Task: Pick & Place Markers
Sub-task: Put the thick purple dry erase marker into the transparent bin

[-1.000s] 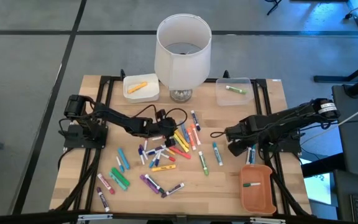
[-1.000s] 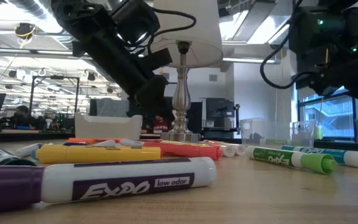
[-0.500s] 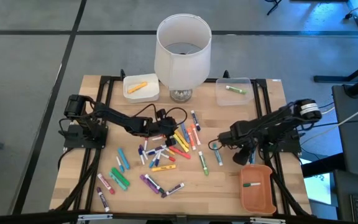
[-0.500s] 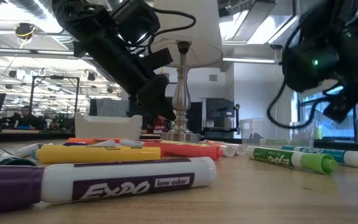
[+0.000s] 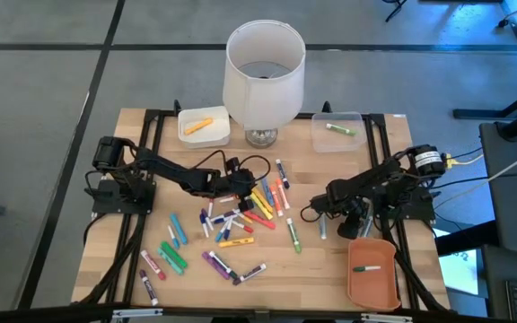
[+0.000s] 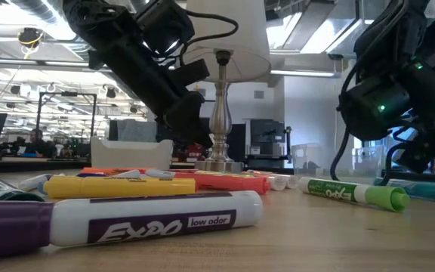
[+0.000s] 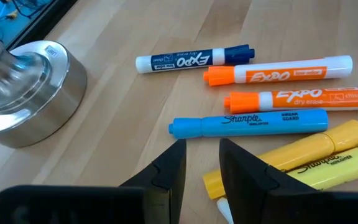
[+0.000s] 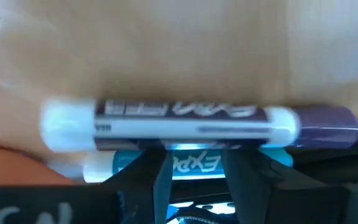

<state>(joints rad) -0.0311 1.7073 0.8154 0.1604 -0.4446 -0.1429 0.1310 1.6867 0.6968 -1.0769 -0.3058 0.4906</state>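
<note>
right gripper (image 8: 194, 165) low beside the orange plastic tray (image 5: 372, 287), fingers parted around a light-blue capped marker (image 8: 191, 163) with a purple-capped white marker (image 8: 197, 119) just beyond, while left gripper (image 7: 202, 163) hangs part-open, empty, near the silver lamp base (image 7: 23, 93).
</note>
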